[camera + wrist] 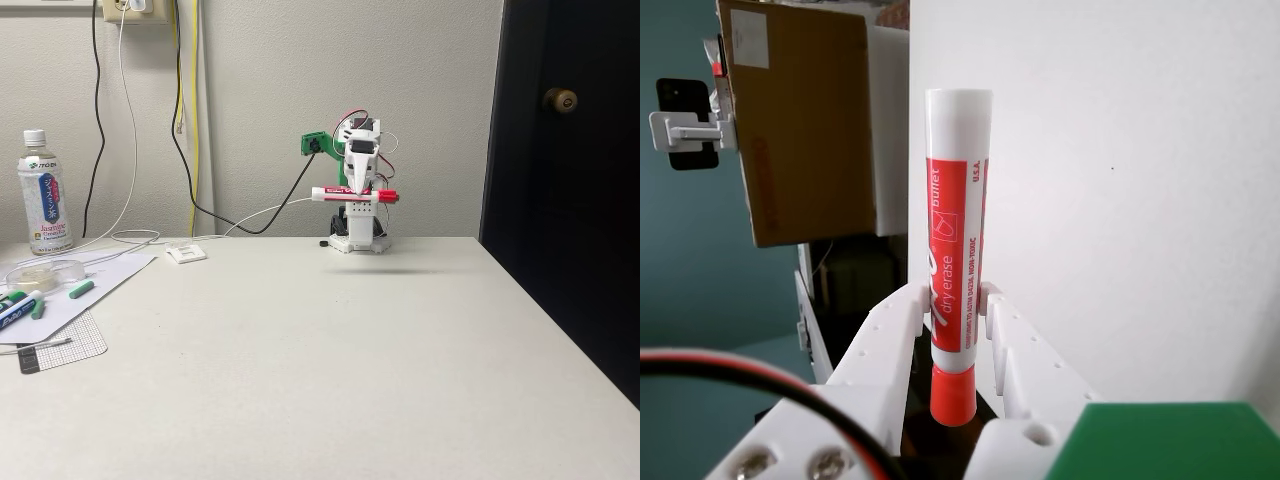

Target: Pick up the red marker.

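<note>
Your worktop [330, 370] runs pale and mostly bare from the back wall to the dark door [565, 180] beyond its right edge in the fixed view. At the middle of the back edge your arm [360, 200] stands folded upright, white with a green camera mount by its gripper. Near the back left corner stands a tea bottle [44, 192], with cables [190, 215] trailing down the wall to a small white box [186, 253] on the worktop. Along the left edge lies a sheet of paper [95, 285] carrying a shallow clear dish [45, 272], a green and a blue marker [18, 308] and a small green cap [81, 289]; what the dish holds you cannot make out. The jaws [358, 195] are closed on the red marker [354, 195], held level above the worktop's back edge, red cap to the right; in the wrist view the jaws [958, 300] pinch the marker [958, 220] across its label.
</note>
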Action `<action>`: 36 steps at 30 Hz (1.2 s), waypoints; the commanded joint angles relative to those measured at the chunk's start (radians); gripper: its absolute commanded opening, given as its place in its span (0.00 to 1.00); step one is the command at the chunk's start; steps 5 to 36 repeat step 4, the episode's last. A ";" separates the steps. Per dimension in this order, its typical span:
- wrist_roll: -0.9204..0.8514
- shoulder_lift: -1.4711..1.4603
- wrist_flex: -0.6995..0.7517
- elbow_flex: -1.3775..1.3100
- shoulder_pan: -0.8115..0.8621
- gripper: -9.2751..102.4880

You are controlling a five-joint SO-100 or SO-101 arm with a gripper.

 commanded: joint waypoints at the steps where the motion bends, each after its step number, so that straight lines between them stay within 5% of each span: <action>1: 0.005 0.006 -0.020 -0.008 -0.003 0.08; 36: 0.005 0.006 -0.021 -0.008 -0.003 0.08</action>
